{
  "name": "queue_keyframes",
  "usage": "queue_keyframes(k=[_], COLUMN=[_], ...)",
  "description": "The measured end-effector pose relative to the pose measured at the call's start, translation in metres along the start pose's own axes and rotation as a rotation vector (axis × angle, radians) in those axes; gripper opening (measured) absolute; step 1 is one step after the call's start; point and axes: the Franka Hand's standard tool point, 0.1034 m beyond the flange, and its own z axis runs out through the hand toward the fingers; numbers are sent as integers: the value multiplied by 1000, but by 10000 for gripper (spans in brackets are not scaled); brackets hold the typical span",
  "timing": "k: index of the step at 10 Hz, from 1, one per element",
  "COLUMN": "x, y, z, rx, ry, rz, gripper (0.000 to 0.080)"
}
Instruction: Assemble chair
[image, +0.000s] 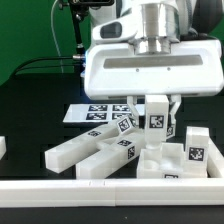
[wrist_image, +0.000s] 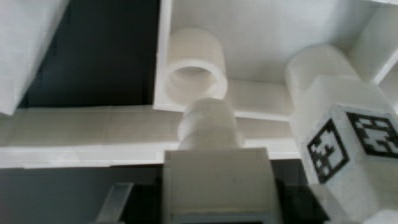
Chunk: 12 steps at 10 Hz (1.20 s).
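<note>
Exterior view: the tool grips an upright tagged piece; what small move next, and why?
Probably a short, slow descent. The tool appears closed on the upright tagged piece, which stands over the seat frame, and the wrist view shows a round opening near the piece's end. Whether the two line up exactly, I cannot tell.

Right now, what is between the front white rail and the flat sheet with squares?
In the exterior view, two long white bars lie between the rail and the marker board.
</note>
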Motion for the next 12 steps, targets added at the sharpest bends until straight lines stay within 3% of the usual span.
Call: queue_keyframes(k=[6,12], x=[-13,-21], y=[10,9], z=[13,19], rx=[-14,-15], ry=[-21,-29], rz=[1,-4], gripper=[281,281])
